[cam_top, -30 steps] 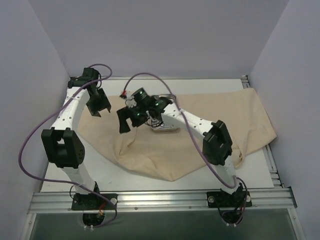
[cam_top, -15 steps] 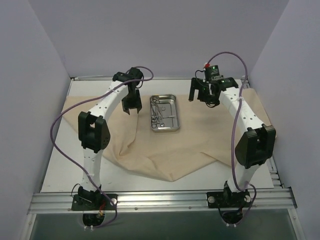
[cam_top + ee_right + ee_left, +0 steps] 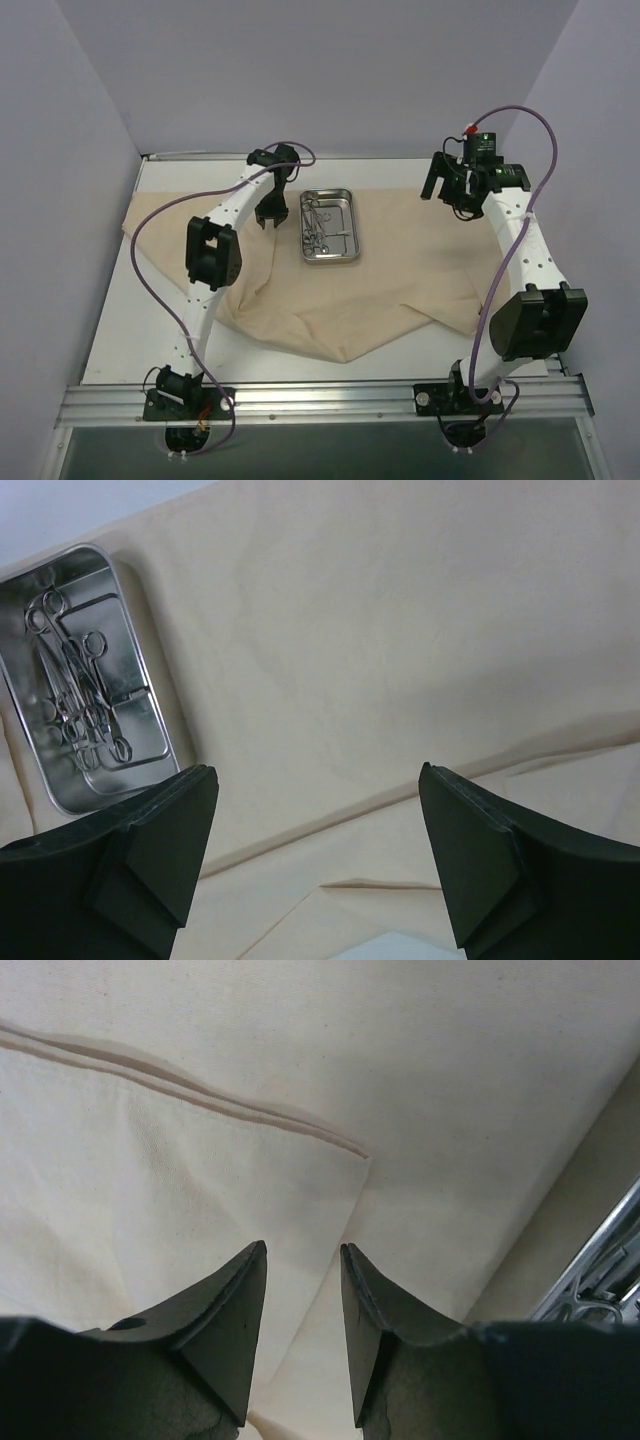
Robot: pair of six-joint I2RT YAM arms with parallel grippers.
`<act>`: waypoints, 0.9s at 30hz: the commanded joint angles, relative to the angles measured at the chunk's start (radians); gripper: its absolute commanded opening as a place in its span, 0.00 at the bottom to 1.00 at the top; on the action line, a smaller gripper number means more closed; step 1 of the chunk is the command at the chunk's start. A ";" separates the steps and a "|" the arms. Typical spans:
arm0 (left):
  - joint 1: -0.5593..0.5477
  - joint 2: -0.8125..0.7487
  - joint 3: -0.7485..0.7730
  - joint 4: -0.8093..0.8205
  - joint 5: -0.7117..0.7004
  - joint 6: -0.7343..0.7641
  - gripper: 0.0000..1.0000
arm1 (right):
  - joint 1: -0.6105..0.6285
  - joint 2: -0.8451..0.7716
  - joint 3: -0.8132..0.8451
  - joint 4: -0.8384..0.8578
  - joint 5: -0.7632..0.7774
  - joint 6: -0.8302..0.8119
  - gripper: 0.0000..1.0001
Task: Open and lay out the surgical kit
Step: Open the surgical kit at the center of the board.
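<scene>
The beige cloth wrap (image 3: 400, 270) of the surgical kit lies spread across the table. On it, at back centre, stands the shiny steel tray (image 3: 352, 228) holding several thin ring-handled instruments (image 3: 316, 226). My left gripper (image 3: 268, 218) hangs just left of the tray. In the left wrist view the left gripper (image 3: 303, 1248) is open by a narrow gap, empty, above a hemmed fold of cloth (image 3: 250, 1110). My right gripper (image 3: 446, 192) is at back right, above the cloth. In the right wrist view the right gripper (image 3: 316, 770) is wide open and empty, with the tray (image 3: 150, 735) and instruments (image 3: 80, 690) to its left.
White table (image 3: 130, 340) shows at the front left of the cloth. Pale walls close in on the left, back and right. A metal rail (image 3: 320, 400) with both arm bases runs along the near edge. Purple cables loop off both arms.
The right arm swung from over the tray out to the back right. The left gripper moved right to beside the tray, its jaws narrowing. The cloth lies much as before and the tray is uncovered.
</scene>
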 commanded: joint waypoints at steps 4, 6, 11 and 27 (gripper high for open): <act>-0.012 0.025 0.063 -0.016 -0.055 0.018 0.45 | -0.012 -0.023 -0.036 -0.013 -0.043 -0.009 0.84; -0.012 0.040 0.064 -0.017 -0.052 0.026 0.45 | -0.016 -0.023 -0.037 -0.007 -0.048 -0.012 0.84; -0.017 0.068 0.075 -0.029 -0.043 0.024 0.45 | -0.019 -0.012 -0.048 0.006 -0.071 -0.008 0.84; -0.024 0.095 0.034 -0.011 -0.050 0.047 0.45 | -0.025 -0.005 -0.054 0.013 -0.098 -0.011 0.84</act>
